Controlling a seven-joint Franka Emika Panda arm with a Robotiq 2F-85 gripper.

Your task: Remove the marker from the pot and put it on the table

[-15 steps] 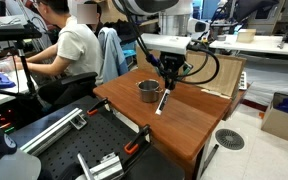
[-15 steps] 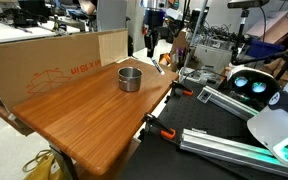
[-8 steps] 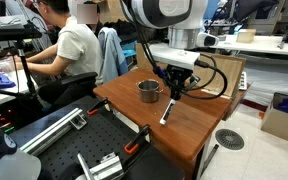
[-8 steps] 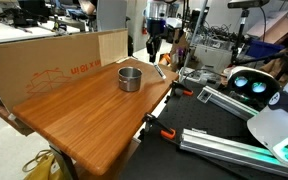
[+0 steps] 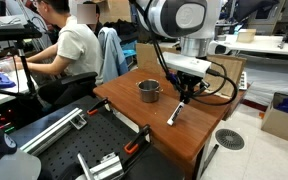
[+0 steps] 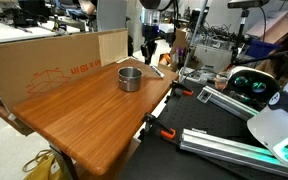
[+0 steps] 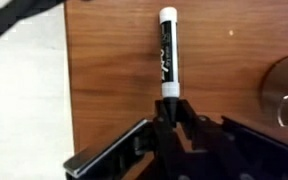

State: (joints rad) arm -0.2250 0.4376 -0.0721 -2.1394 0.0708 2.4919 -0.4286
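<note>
The marker [image 7: 168,50] is out of the pot — a slim white stick with black lettering along its body, its dark cap end pinched between my fingers [image 7: 156,118]. In the wrist view it points straight away from me over the smooth reddish-brown bench [image 7: 104,70]. In an exterior view the marker [image 5: 174,113] slants downward, its lower end toward the bench's near side; whether it touches the wood I cannot tell. The pot [image 5: 148,90] stands upright on the bench [image 5: 199,130], just right of the marker and apart from it — small, round, shiny steel, dark inside. In an exterior view the pot [image 6: 130,78] sits near the bench's far edge.
</note>
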